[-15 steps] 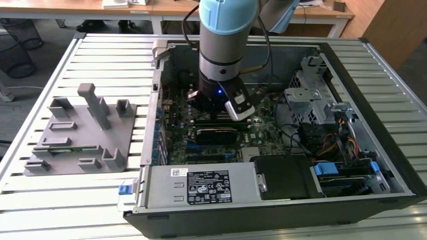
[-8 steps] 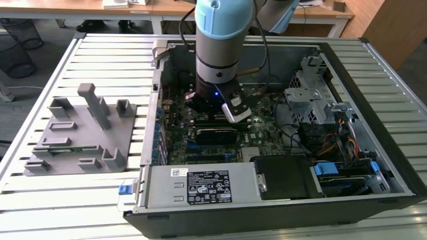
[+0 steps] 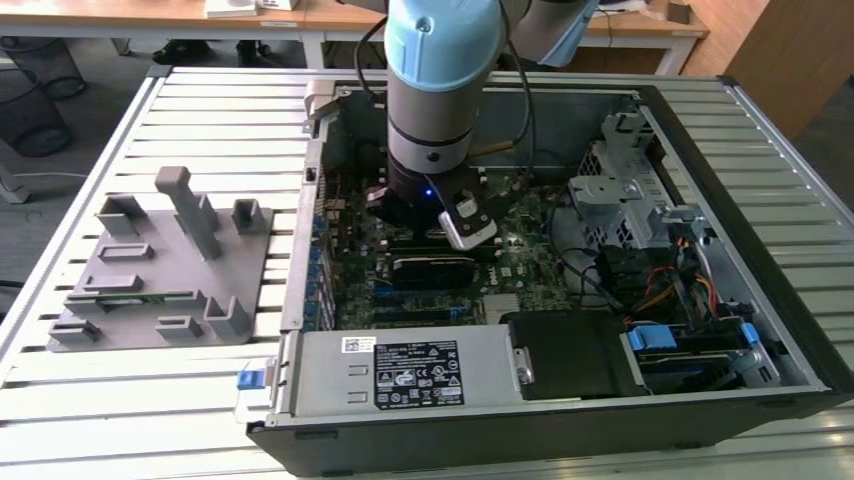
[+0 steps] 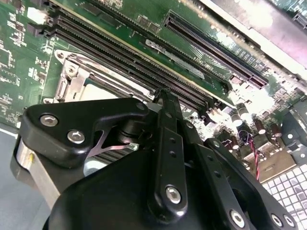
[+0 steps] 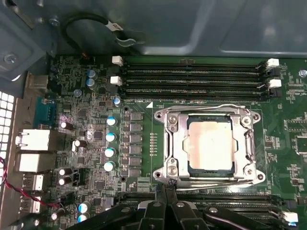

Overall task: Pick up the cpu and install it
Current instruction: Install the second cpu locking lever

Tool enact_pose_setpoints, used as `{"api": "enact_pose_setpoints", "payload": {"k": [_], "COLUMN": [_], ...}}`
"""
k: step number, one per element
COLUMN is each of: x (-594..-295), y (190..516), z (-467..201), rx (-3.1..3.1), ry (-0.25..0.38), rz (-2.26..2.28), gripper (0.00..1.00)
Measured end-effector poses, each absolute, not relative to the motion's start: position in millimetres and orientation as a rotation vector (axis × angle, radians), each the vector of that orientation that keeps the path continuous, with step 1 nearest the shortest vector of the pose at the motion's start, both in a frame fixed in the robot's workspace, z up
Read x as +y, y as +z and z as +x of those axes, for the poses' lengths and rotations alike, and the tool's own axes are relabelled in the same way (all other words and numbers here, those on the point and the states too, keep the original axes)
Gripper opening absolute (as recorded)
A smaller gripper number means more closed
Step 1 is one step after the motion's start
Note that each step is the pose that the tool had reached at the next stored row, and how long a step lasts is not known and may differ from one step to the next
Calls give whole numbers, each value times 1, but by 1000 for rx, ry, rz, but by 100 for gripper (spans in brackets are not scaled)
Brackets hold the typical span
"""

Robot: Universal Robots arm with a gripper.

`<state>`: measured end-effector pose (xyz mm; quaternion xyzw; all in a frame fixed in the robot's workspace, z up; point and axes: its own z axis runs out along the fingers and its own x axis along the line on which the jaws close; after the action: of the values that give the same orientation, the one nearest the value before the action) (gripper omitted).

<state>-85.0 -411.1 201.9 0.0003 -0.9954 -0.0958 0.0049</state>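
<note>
Cpu (image 5: 209, 146) sits flat inside the metal frame of the socket (image 5: 209, 144) on the green motherboard (image 5: 139, 143), as I see it in the first wrist view. Its top looks pale and shiny. Long black memory slots (image 5: 192, 76) run beside the socket on one side, and more slots lie on the other side, near the black links of my claw (image 5: 165, 199). The two thin tips of the claw are pressed together with nothing between them, and they sit just beside the edge of the socket frame.

In the second wrist view I see the claw (image 4: 165, 96) from close behind. Its black fingers (image 4: 168, 143) meet in one narrow line and hold nothing. The tip points at the edge of the socket (image 4: 79, 81), next to the long memory slots (image 4: 124, 52).

In the exterior view my arm (image 3: 434, 90) reaches straight down into the open computer case (image 3: 747, 250), which lies on a white slatted tabletop (image 3: 200, 100). The arm ends low over the middle of the motherboard (image 3: 534, 260). A grey tray (image 3: 160, 270) with upright posts rests on the tabletop on the exterior view's left, well apart from the arm.
</note>
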Motion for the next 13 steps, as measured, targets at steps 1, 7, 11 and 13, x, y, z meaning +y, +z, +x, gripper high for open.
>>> {"api": "enact_pose_setpoints", "payload": {"k": [1, 7, 11, 13], "x": [-411, -411, -411, -411], "y": [202, 199, 197, 196], "z": [-85, -87, -87, -87], "rx": [-3117, -3117, -3115, -3115], "ry": [-300, -306, -318, -326], "rz": [1, 1, 1, 1], "gripper": [11, 11, 11, 11]}}
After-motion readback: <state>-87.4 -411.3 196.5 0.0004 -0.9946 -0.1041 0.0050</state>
